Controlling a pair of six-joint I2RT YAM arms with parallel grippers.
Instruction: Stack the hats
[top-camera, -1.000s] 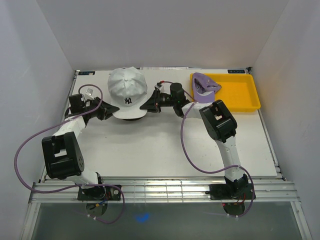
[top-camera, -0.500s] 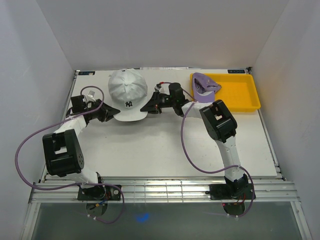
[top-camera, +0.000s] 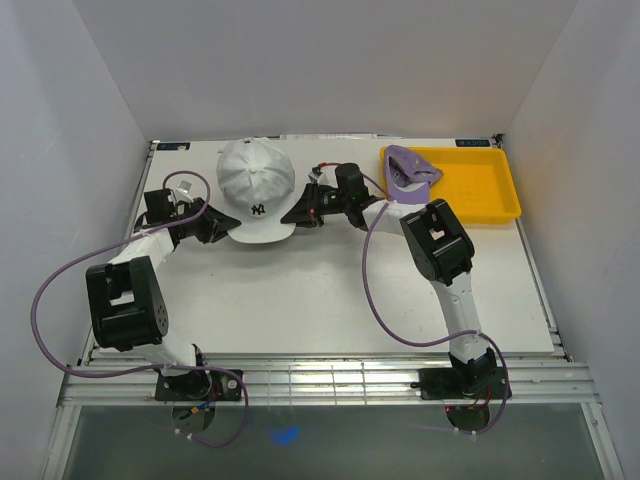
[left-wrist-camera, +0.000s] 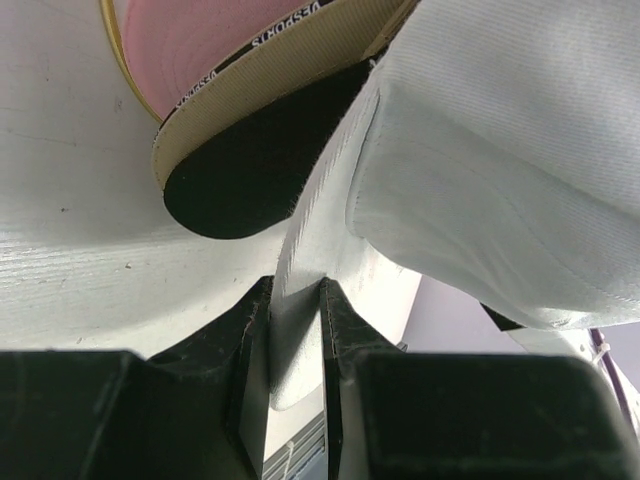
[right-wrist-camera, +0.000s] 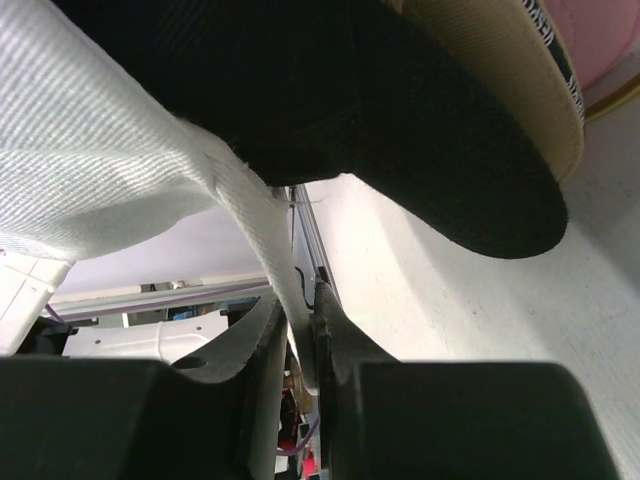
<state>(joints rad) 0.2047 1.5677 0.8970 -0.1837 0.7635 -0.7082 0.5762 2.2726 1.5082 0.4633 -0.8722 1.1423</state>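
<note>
Top: white hat (top-camera: 256, 185) at far centre; purple hat (top-camera: 408, 170) on yellow tray (top-camera: 480, 190) corner.
Left wrist: left gripper (left-wrist-camera: 295, 300) jaws nearly closed, pinching white hat's edge.
Right wrist: right gripper (right-wrist-camera: 300, 320) pinching its opposite edge likewise, above black hat (right-wrist-camera: 400, 130).

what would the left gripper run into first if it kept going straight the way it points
The left gripper pinches the edge of the white cap. Straight ahead it would probably meet the black cap under it first, though depth is unclear.

Yellow tray (top-camera: 482, 186) at back right, white table (top-camera: 300, 292)
</note>
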